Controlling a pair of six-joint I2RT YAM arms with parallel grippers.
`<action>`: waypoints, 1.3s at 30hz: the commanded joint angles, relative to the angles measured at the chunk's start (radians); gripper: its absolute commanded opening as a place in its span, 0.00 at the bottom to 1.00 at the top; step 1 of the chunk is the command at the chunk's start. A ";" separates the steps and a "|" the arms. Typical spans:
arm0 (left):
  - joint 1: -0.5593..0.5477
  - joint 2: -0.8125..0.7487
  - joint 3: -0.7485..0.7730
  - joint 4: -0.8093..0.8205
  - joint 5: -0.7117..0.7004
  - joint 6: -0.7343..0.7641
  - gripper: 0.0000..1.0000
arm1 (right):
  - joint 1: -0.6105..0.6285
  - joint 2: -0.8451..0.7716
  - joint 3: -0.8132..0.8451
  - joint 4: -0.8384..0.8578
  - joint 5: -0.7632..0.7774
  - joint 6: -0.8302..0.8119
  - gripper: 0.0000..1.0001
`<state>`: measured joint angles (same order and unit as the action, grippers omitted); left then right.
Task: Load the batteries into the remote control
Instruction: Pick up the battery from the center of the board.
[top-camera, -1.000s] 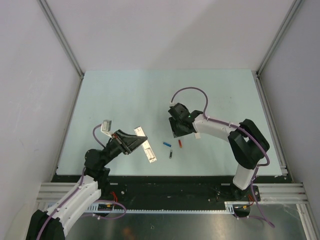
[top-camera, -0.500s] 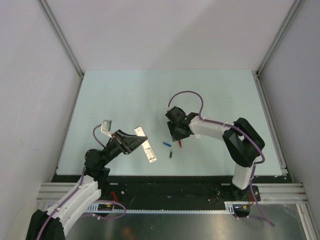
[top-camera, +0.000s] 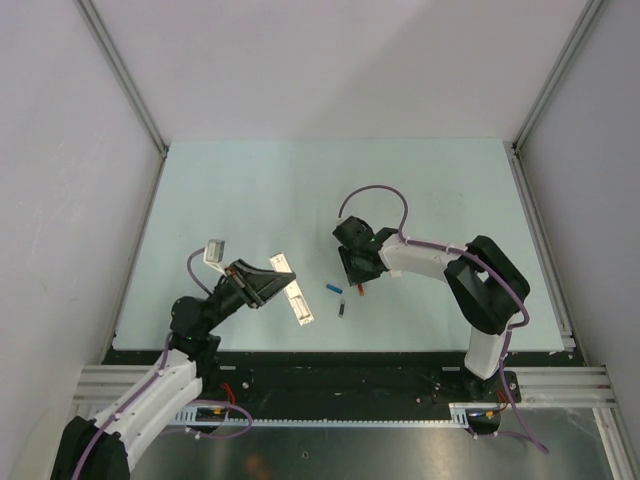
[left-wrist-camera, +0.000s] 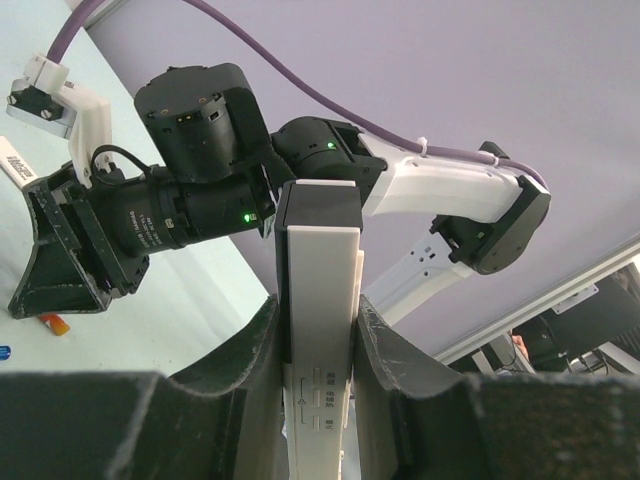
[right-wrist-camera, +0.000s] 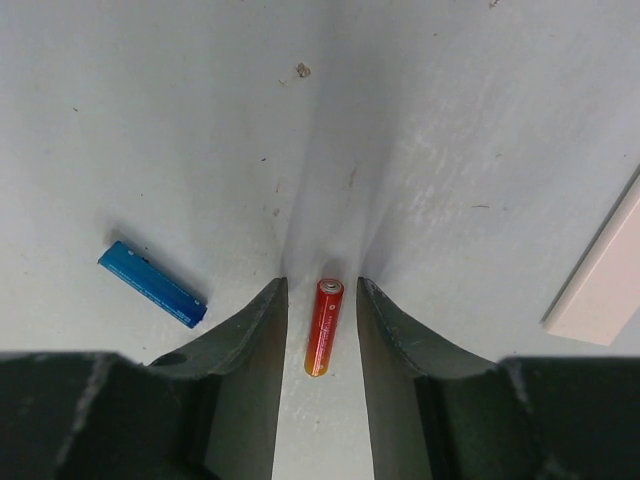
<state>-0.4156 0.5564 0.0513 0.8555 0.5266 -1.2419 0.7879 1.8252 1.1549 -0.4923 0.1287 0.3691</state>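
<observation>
My left gripper (top-camera: 281, 281) (left-wrist-camera: 318, 305) is shut on the remote control (top-camera: 301, 306) (left-wrist-camera: 320, 290). It is a slim white bar with a dark end, held crosswise above the table's near left part. On the table to its right lie a blue battery (top-camera: 334, 289) (right-wrist-camera: 152, 284), a red battery (top-camera: 360, 290) (right-wrist-camera: 325, 326) and a black battery (top-camera: 342, 309). My right gripper (top-camera: 357, 282) (right-wrist-camera: 321, 284) is down at the table surface and open. Its fingers stand on either side of the red battery, with a small gap on each side.
A flat white piece (right-wrist-camera: 600, 285) lies on the table at the right edge of the right wrist view. The pale green table (top-camera: 330, 180) is bounded by metal rails and grey walls. A small white camera sits on the left arm's wrist.
The right gripper has come down and slightly left over the red battery, and its fingers have narrowed around it. The left arm and the remote control have not moved.
</observation>
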 joint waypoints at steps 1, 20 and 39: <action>0.009 0.013 -0.125 0.025 -0.002 -0.007 0.00 | -0.001 -0.003 -0.021 0.011 -0.006 0.022 0.38; 0.009 0.010 -0.130 0.022 -0.005 -0.008 0.00 | -0.003 -0.024 -0.052 0.023 -0.003 0.033 0.04; -0.040 0.335 0.094 0.019 -0.102 0.002 0.00 | 0.226 -0.762 -0.222 0.234 0.227 0.091 0.00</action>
<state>-0.4240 0.8207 0.0578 0.8448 0.4793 -1.2407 0.9627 1.1412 0.9730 -0.3691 0.2726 0.4107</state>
